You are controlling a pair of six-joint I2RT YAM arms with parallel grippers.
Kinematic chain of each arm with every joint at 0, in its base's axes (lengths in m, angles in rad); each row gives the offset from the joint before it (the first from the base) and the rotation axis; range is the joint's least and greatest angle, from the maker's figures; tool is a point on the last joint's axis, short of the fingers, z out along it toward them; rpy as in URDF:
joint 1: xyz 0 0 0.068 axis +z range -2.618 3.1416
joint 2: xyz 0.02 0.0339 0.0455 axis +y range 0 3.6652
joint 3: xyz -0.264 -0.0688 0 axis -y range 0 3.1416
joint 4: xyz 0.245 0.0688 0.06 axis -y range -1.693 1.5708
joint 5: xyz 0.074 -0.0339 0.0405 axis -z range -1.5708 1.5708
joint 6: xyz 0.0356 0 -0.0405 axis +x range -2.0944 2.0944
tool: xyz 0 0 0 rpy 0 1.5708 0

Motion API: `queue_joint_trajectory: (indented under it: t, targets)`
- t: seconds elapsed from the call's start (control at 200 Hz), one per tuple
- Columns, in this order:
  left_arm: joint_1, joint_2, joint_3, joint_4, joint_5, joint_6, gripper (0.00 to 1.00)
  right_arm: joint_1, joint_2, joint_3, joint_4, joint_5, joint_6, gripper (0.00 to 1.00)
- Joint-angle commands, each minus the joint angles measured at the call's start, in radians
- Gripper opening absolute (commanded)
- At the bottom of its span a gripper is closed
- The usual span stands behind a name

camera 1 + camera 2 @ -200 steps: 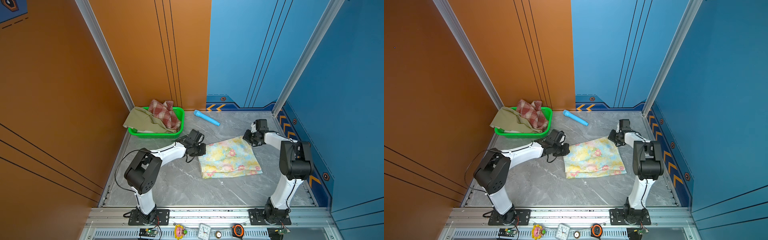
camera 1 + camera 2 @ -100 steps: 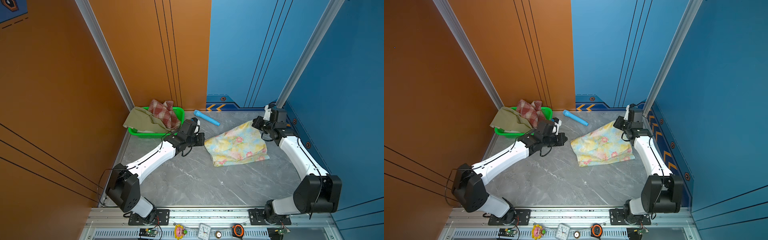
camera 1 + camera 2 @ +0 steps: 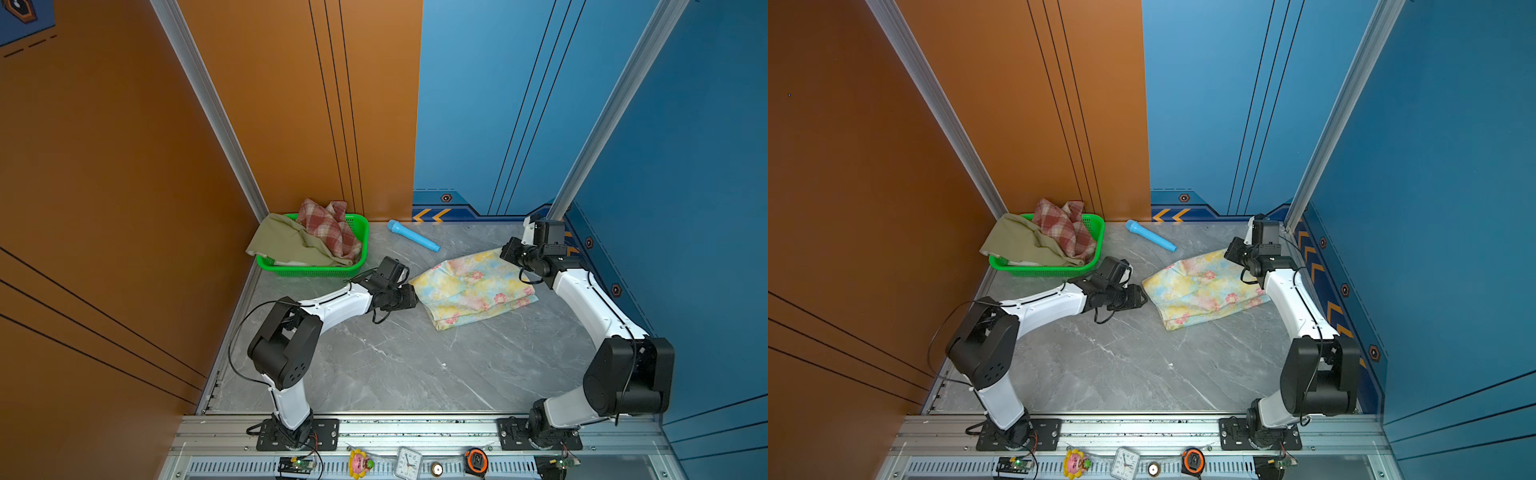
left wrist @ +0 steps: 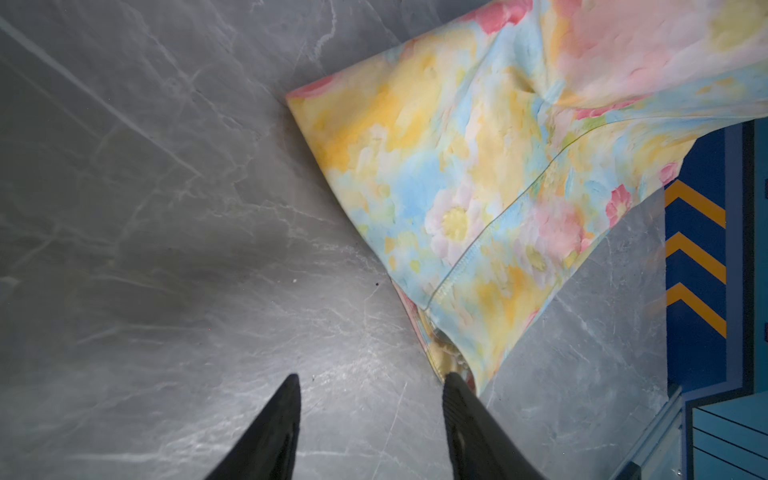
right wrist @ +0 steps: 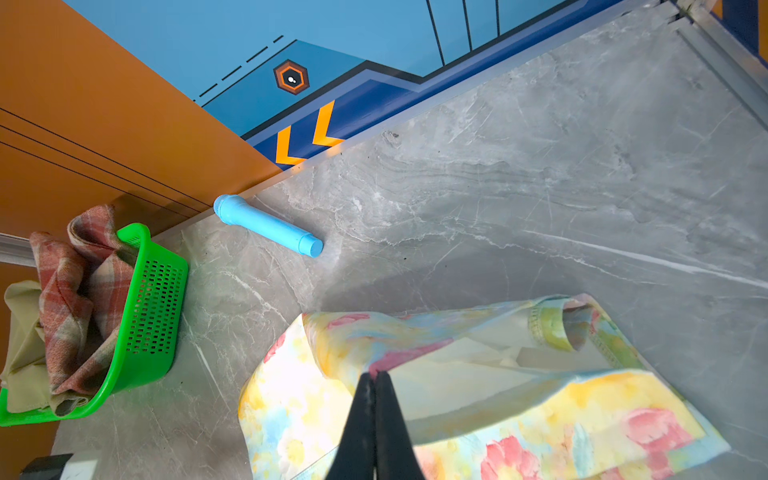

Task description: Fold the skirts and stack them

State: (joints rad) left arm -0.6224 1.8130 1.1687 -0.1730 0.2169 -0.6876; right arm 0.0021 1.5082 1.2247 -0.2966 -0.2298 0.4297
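Observation:
The pastel floral skirt (image 3: 469, 286) lies folded on the grey table, right of the middle, in both top views. My right gripper (image 3: 505, 251) is shut on its far right corner and lifts that edge well off the table; the right wrist view shows the fingertips (image 5: 368, 382) pinching the cloth (image 5: 519, 399). My left gripper (image 4: 370, 378) is open with nothing between its fingers, at the skirt's left corner (image 4: 478, 174). One finger touches that corner. The plaid skirt (image 3: 328, 226) and the olive skirt (image 3: 286, 245) lie crumpled in the green basket (image 3: 316, 272).
A light-blue tube (image 3: 411, 236) lies near the back wall between the basket and the floral skirt. Walls close the table at the left, back and right. Small items, among them a clock (image 3: 409, 461), sit on the front rail.
My left gripper has opened and let go of the floral skirt's left corner. The skirt has shifted toward the far right. My right gripper keeps its hold.

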Motion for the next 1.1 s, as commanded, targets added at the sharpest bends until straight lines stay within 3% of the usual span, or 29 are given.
queue_joint_trajectory:
  t: [0.0,0.24,0.366,0.446,0.666,1.092]
  targets:
    - [-0.013,0.054,0.034,0.118,0.042,-0.066,0.56,0.007,0.006,-0.004,-0.013,0.024,-0.009,0.0]
    - [-0.026,0.176,0.102,0.192,0.036,-0.099,0.55,0.007,0.01,-0.001,-0.009,0.019,-0.009,0.0]
    - [-0.024,0.221,0.148,0.22,0.026,-0.095,0.25,0.009,0.006,0.004,-0.009,0.018,-0.01,0.0]
    - [-0.024,0.238,0.188,0.223,0.03,-0.079,0.0,0.009,0.003,0.004,-0.01,0.023,-0.009,0.0]
    - [-0.017,0.169,0.206,0.19,0.023,-0.036,0.0,0.004,-0.029,0.006,-0.019,0.036,-0.012,0.0]
    - [-0.007,-0.291,0.19,-0.058,-0.096,0.118,0.0,-0.034,-0.24,0.11,-0.07,0.039,0.007,0.0]
